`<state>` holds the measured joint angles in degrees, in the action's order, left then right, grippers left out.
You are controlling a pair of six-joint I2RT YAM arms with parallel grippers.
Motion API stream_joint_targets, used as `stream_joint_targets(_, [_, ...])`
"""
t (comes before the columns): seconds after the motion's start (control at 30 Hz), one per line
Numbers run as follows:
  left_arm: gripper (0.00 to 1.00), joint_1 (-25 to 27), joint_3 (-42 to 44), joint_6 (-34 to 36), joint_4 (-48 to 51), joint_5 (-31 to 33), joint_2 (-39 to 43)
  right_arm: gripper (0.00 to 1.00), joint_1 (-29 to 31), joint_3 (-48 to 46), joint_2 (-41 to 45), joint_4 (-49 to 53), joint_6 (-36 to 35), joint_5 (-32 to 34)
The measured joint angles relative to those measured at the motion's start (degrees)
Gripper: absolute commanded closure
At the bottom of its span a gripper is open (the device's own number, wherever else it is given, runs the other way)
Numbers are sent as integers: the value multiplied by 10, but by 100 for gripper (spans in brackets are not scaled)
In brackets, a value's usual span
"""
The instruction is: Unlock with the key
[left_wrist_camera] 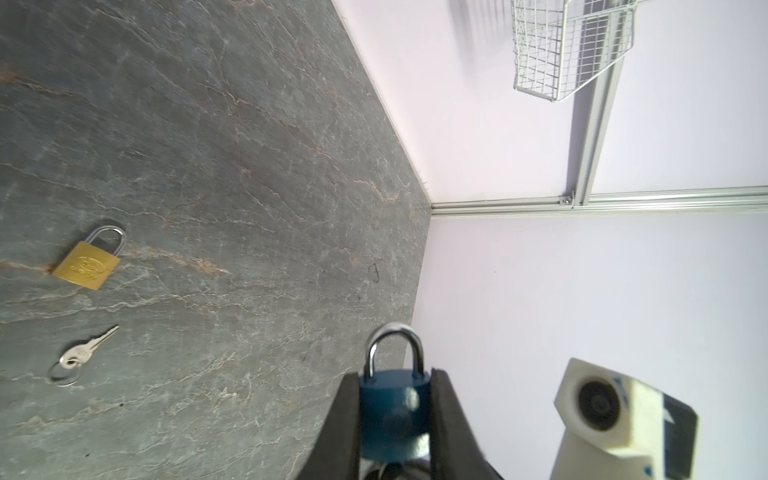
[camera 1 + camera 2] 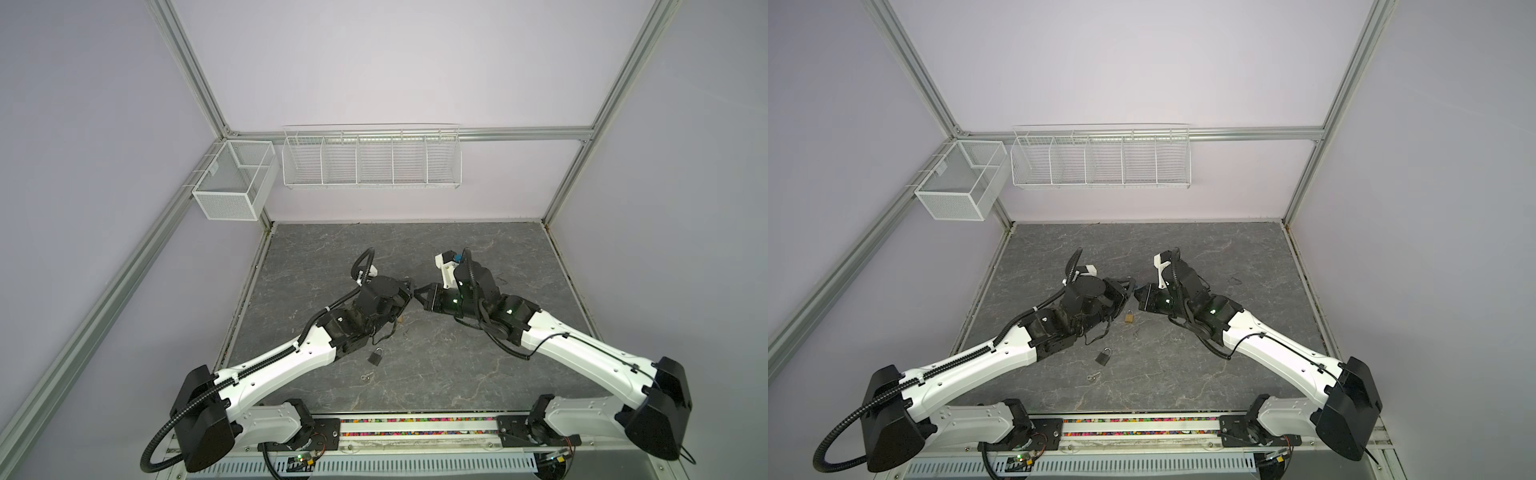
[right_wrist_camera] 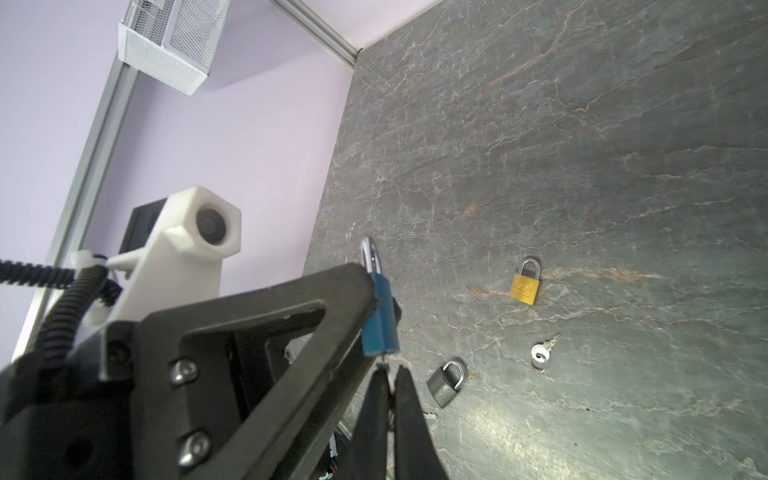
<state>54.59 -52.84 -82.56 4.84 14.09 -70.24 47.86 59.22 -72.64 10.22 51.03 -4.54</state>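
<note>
Grip done: blue padlock (image 1: 395, 415) held mid-air at centre by left gripper (image 1: 395, 386), shackle shut. Right gripper (image 3: 390, 374) pinched tight, apparently on key (image 1: 419, 444) at keyhole. Left to do: turn, shackle release.

Grey marbled tabletop (image 2: 1246, 365). Lying flat on it: brass padlock (image 2: 1129, 318) just off ctr toward 9 o'clock; small key w/ ring (image 2: 1136, 331) at its 5 o'clock, near; grey padlock (image 2: 1104, 356) toward 7 o'clock from ctr; 2nd key on ring (image 2: 1093, 377) at that lock's 7 o'clock.
</note>
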Motion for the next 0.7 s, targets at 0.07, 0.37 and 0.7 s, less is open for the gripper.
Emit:
stream_joint_targets(0.07, [100,0,6,5,-18,-4,3,94,-3,-1,6,-3,5,-3])
stream_joint_targets(0.37, [100,-2,17,37,-81,-15,27,93,-17,-13,37,-51,30,-32])
stream_joint_targets(0.7, [100,-2,18,63,-105,-28,40,93,-20,-12,56,-57,11,-37])
